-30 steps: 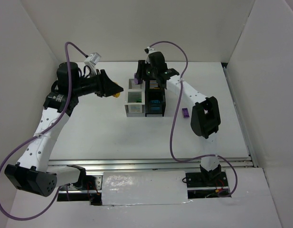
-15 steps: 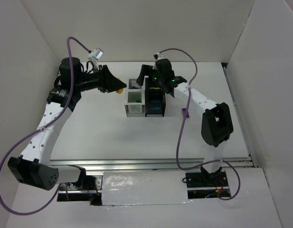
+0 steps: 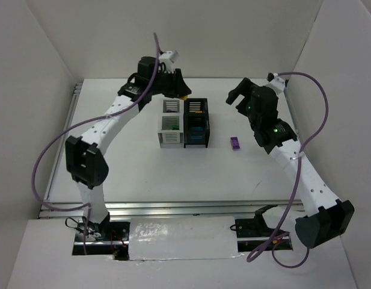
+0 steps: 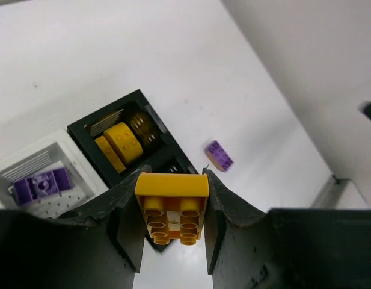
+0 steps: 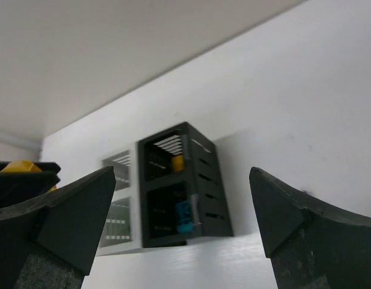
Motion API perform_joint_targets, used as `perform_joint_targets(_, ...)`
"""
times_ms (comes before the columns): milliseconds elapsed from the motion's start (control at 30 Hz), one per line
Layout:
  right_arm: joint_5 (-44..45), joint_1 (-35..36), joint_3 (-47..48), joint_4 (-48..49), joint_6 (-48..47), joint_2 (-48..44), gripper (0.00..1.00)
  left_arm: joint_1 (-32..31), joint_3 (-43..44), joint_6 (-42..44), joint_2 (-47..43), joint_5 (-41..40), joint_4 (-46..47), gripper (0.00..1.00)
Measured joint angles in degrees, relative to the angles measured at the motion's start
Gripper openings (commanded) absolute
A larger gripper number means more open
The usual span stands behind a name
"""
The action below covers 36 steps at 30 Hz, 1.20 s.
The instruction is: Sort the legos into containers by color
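**A:** Where's the brick you've got hold of?

**B:** The yellow lego is pinched between the fingers of my left end effector, which is closed tight on it. I've got it in the air over the far side of the containers.

**A:** And what's in the bins?

**B:** From my left wrist view, the far black bin holds two yellow bricks. The white bin beside it holds a purple brick. My right wrist view shows a cyan brick in the near black bin. From above I can make out a speck of green in the near white one, too small to say more.

**A:** Anything left out?

**B:** One loose purple lego lies on the counter, to the right of the block and apart from it.

**A:** What about your right side?

**B:** My right end effector is spread wide and carries nothing. It hangs above the counter, right of the containers and beyond the loose purple lego, looking back toward the black bins
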Motion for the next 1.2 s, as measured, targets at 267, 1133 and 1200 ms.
perform_joint_targets(267,1.2,-7.15,-4.04,-15.37,1.44,2.45,1.0,-6.45,9.03,2.47,17.99,-13.64,1.44,0.0)
perform_joint_targets(1133,-7.85,-7.15,-10.01,-20.17,0.76,-2.54,1.0,-9.07,16.9,3.61,27.47,-25.2,3.8,0.7)
perform_joint_targets(1200,-7.85,-7.15,-10.03,-20.13,0.74,-2.14,1.0,-9.07,16.7,3.58,27.36,-25.29,3.85,0.74)
